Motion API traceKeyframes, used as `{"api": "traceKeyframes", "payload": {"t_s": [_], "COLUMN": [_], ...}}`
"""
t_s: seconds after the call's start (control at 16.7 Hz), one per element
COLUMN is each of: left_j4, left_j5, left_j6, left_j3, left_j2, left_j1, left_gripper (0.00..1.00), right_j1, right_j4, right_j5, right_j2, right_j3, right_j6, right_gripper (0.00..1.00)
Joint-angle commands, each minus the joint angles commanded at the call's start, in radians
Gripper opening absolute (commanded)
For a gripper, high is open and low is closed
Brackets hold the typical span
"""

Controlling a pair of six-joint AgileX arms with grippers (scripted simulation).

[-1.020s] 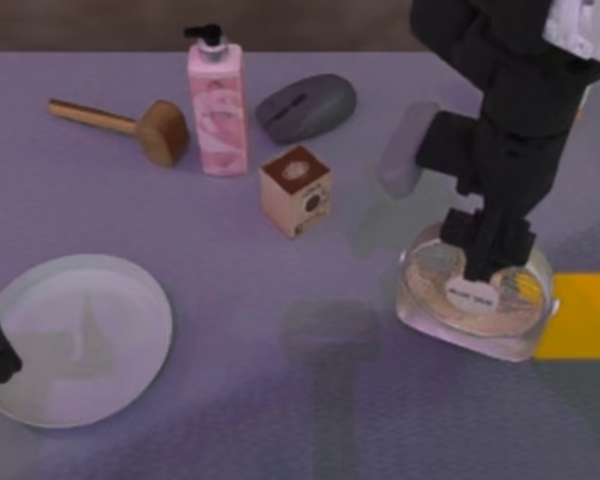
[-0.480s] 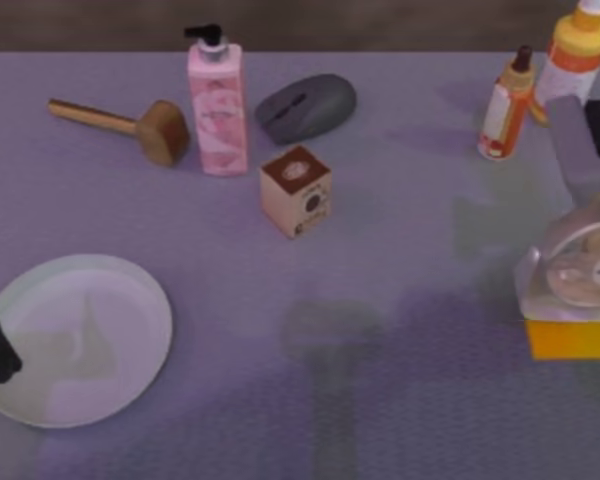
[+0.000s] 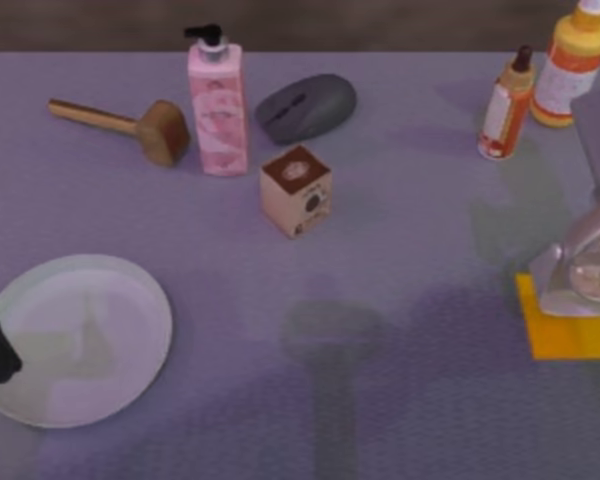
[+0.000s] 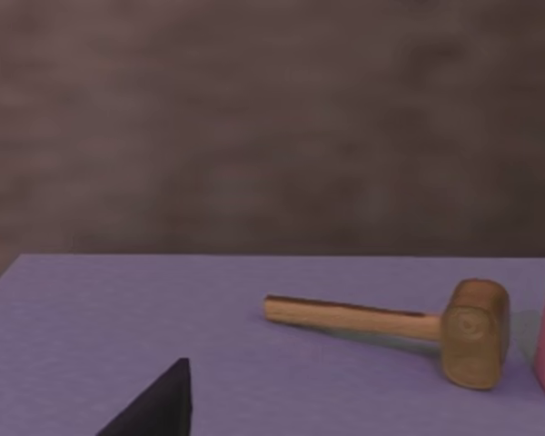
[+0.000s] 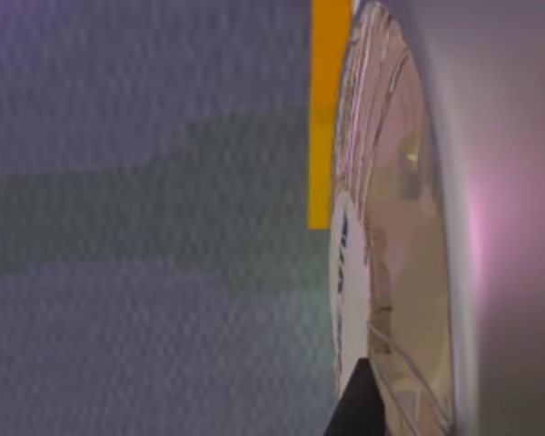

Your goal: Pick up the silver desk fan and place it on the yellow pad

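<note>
**Fan carried over the pad**

Finger state of the right gripper cannot be told; only a dark tip (image 5: 359, 404) is seen against the silver desk fan (image 3: 592, 268). The fan has been shifted right since a second ago and is now over the yellow pad (image 3: 555, 338), so release is judged close. The left arm is parked beside the white plate (image 3: 40, 400).
</note>
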Motion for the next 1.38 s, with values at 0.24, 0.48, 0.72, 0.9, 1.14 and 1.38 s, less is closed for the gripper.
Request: {"api": "traceKeyframes", "payload": {"t_s": [0.24, 0.48, 0.72, 0.9, 1.14, 1.38], "left_j4": [0.0, 0.0, 0.0, 0.0, 0.0, 0.0], "left_j5": [0.0, 0.0, 0.0, 0.0, 0.0, 0.0], "left_j6": [0.0, 0.0, 0.0, 0.0, 0.0, 0.0], "left_j3": [0.0, 0.0, 0.0, 0.0, 0.0, 0.0], "left_j2": [0.0, 0.0, 0.0, 0.0, 0.0, 0.0], "left_j1": [0.0, 0.0, 0.0, 0.0, 0.0, 0.0], "left_gripper": [1.0, 1.0, 1.0, 1.0, 1.0, 1.0], "right_j1": [-0.004, -0.005, -0.005, -0.005, -0.005, -0.005], "right_j4": [0.069, 0.136, 0.136, 0.136, 0.136, 0.136], "right_j5": [-0.001, 0.0, 0.0, 0.0, 0.0, 0.0], "right_j2": [0.003, 0.01, 0.01, 0.01, 0.01, 0.01], "right_j3": [-0.061, -0.124, -0.124, -0.124, -0.124, -0.124], "right_j6": [0.002, -0.003, -0.003, -0.003, -0.003, -0.003], "right_gripper": [0.0, 0.0, 0.08, 0.3, 0.6, 0.9]}}
